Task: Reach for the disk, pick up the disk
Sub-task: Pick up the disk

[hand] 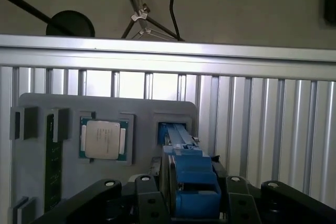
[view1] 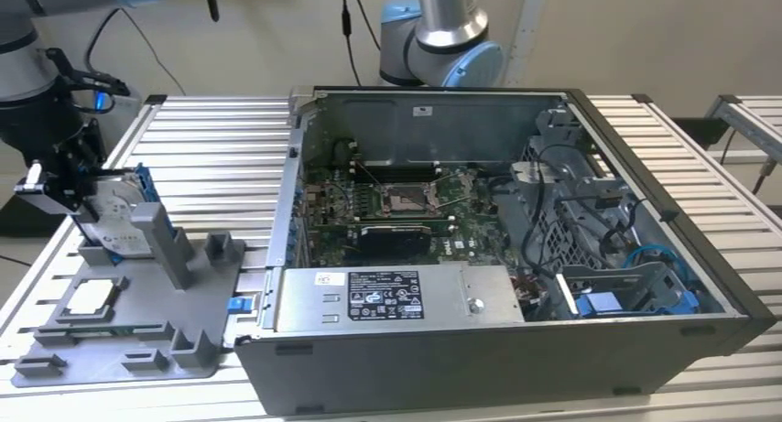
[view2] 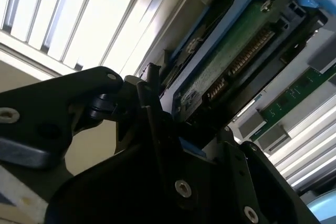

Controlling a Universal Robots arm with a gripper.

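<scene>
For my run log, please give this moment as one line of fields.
phase: reach | gripper: at the disk | disk: upright in grey fixture, not lifted

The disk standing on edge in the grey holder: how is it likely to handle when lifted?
Probably rigid: the disk looks like a metal slab in a blue bracket, so it should not flex. Likely heavy for its size. Standing on edge in the grey holder, it might bind or tip if pulled off-vertical.
</scene>
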